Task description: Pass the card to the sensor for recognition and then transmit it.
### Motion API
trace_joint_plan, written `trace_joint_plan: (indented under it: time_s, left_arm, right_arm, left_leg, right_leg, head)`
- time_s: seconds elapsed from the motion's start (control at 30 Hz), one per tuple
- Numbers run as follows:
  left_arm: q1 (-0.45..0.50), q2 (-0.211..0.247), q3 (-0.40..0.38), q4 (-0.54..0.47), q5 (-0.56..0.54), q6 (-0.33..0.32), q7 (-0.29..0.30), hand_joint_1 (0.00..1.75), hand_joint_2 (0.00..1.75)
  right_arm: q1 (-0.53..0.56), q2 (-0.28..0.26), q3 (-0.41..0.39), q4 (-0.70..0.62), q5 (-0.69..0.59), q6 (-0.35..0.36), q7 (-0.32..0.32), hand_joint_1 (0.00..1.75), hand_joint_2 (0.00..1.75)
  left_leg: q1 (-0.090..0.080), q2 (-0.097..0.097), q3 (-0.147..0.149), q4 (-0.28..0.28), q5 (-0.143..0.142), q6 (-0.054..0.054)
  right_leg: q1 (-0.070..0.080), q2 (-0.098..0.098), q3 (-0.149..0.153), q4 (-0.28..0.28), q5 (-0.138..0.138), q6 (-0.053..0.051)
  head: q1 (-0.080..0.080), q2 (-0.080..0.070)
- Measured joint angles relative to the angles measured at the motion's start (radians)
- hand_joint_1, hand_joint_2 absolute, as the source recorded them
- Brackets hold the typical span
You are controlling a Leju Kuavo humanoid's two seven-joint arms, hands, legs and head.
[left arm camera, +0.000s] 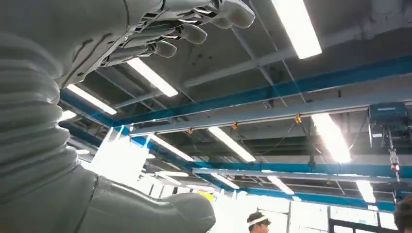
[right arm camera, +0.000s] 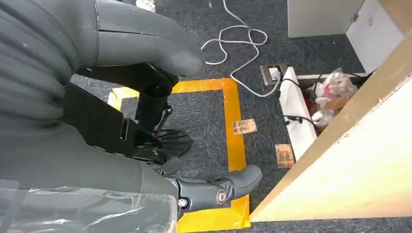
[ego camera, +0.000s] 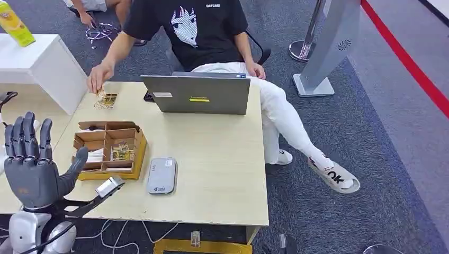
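Left hand raised, fingers spread, holding nothing; right hand hangs beside the tabletop, grasp indeterminate. Cards lie in the wooden tray, sensor alongside. Stage undeterminable.

person head cut off | cards print illegible

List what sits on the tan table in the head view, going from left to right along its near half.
left hand raised at the table's left edge → wooden compartment tray with cards → grey flat sensor device → bare tabletop out to the right edge.
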Motion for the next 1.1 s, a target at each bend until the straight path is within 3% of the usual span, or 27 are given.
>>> trace_joint_plan:
  time_s: [0.07,0.1,0.13,0.17,0.27,0.33,0.37,0.4,0.47,0.5,0.53,0.57,0.6,0.7,0.8,1.1]
  left_arm:
    - [0.012,-0.021,0.02,-0.026,0.039,0.0,-0.062,0.0,1.75]
    - [0.019,-0.055,0.039,-0.049,0.102,0.0,-0.134,0.0,1.75]
    - [0.032,-0.09,0.071,-0.083,0.212,0.0,-0.215,0.0,1.75]
    - [0.053,-0.125,0.095,-0.122,0.337,0.001,-0.258,0.0,1.75]
    - [0.174,-0.202,0.138,-0.252,0.761,-0.012,-0.288,0.0,1.75]
    - [0.249,-0.237,0.202,-0.299,0.953,-0.08,-0.292,0.0,1.75]
    - [0.277,-0.261,0.261,-0.31,1.015,-0.15,-0.293,0.0,1.75]
    - [0.293,-0.285,0.329,-0.307,1.072,-0.264,-0.292,0.0,1.75]
    - [0.269,-0.321,0.517,-0.199,1.179,-0.621,-0.293,0.0,1.75]
    - [0.261,-0.333,0.598,-0.154,1.185,-0.763,-0.291,0.0,1.75]
    - [0.262,-0.343,0.673,-0.118,1.188,-0.887,-0.293,0.0,1.75]
    - [0.257,-0.354,0.728,-0.093,1.187,-0.961,-0.294,0.0,1.75]
    - [0.244,-0.359,0.773,-0.064,1.185,-0.983,-0.296,0.0,1.75]
    - [0.223,-0.372,0.866,-0.002,1.183,-0.888,-0.296,0.0,1.75]
    - [0.215,-0.38,0.919,0.032,1.181,-0.876,-0.296,0.0,1.75]
    - [0.202,-0.393,0.964,0.076,1.181,-0.871,-0.296,0.0,1.75]
  right_arm:
    - [0.001,0.0,-0.003,0.0,-0.004,0.003,0.0,0.0,1.75]
    - [0.001,0.0,-0.01,0.0,-0.015,0.012,-0.002,0.0,1.75]
    - [0.003,0.0,-0.022,0.0,-0.036,0.028,-0.012,0.0,1.75]
    - [0.006,0.0,-0.034,0.0,-0.054,0.04,-0.025,0.0,1.75]
    - [0.027,-0.018,-0.081,0.0,-0.111,0.025,-0.062,0.0,1.75]
    - [0.053,-0.04,-0.119,0.0,-0.143,-0.013,-0.062,0.0,1.75]
    - [0.066,-0.055,-0.14,0.001,-0.155,-0.043,-0.049,0.0,1.75]
    - [0.078,-0.069,-0.161,0.002,-0.164,-0.079,-0.02,0.0,1.75]
    - [0.097,-0.092,-0.211,0.004,-0.181,-0.159,0.061,0.0,1.75]
    - [0.105,-0.099,-0.229,0.004,-0.182,-0.168,0.073,0.0,1.75]
    - [0.111,-0.103,-0.245,0.004,-0.182,-0.171,0.082,0.0,1.75]
    - [0.116,-0.107,-0.254,0.005,-0.182,-0.179,0.087,0.0,1.75]
    - [0.12,-0.11,-0.264,0.005,-0.182,-0.184,0.09,0.0,1.75]
    - [0.121,-0.114,-0.284,0.005,-0.182,-0.185,0.092,0.0,1.75]
    - [0.12,-0.118,-0.296,0.005,-0.182,-0.185,0.093,0.0,1.75]
    - [0.12,-0.119,-0.307,0.005,-0.182,-0.185,0.093,0.0,1.75]
  left_leg:
    - [0.0,0.0,0.0,0.0,0.0,0.0]
    - [0.0,0.0,-0.001,0.0,0.0,0.0]
    - [0.0,0.0,-0.001,0.0,0.0,0.0]
    - [-0.001,0.0,0.0,0.0,-0.001,0.0]
    - [-0.001,0.002,0.001,0.0,-0.005,0.001]
    - [-0.001,0.0,0.001,0.0,-0.007,0.002]
    - [-0.001,-0.002,0.001,0.0,-0.007,0.003]
    - [-0.001,-0.003,0.001,0.001,-0.008,0.003]
    - [-0.002,-0.005,0.002,0.0,-0.008,0.003]
    - [-0.001,-0.004,0.003,0.0,-0.01,0.0]
    - [0.0,0.001,0.004,0.0,-0.011,-0.002]
    - [0.0,0.003,0.005,0.0,-0.011,-0.001]
    - [0.0,0.002,0.005,0.0,-0.011,-0.001]
    - [0.0,0.002,0.006,0.0,-0.011,-0.001]
    - [0.0,0.0,0.007,0.0,-0.011,-0.001]
    - [0.0,0.0,0.007,0.0,-0.011,-0.001]
  right_leg:
    - [0.0,0.0,0.0,0.0,0.0,0.0]
    - [0.0,0.0,0.0,0.0,0.0,0.0]
    - [0.0,0.0,0.0,0.0,0.0,0.0]
    - [0.0,0.001,0.0,0.0,0.0,0.0]
    - [-0.001,0.003,0.001,-0.001,-0.002,0.001]
    - [-0.001,-0.001,0.002,-0.001,-0.006,0.002]
    - [-0.001,-0.003,0.003,-0.002,-0.008,0.003]
    - [-0.001,-0.003,0.003,-0.002,-0.009,0.004]
    - [-0.001,-0.006,0.005,-0.002,-0.011,0.002]
    - [-0.001,-0.004,0.005,-0.001,-0.011,0.001]
    - [0.0,-0.001,0.004,-0.001,-0.009,-0.001]
    - [0.0,0.0,0.004,-0.001,-0.009,-0.002]
    - [0.0,0.0,0.004,-0.001,-0.009,-0.002]
    - [0.0,0.0,0.005,-0.001,-0.009,-0.002]
    - [0.0,-0.001,0.005,-0.001,-0.011,0.0]
    - [0.0,-0.001,0.008,-0.001,-0.011,0.0]
  head:
    - [0.0,0.0]
    - [0.0,0.0]
    - [0.0,0.0]
    - [0.0,0.0]
    - [0.0,0.0]
    - [-0.001,0.0]
    - [-0.001,0.0]
    - [0.0,0.0]
    - [0.0,0.0]
    - [0.001,0.0]
    - [0.0,0.0]
    - [-0.001,0.0]
    - [-0.002,0.0]
    - [-0.002,0.0]
    - [-0.002,0.0]
    - [-0.002,0.0]
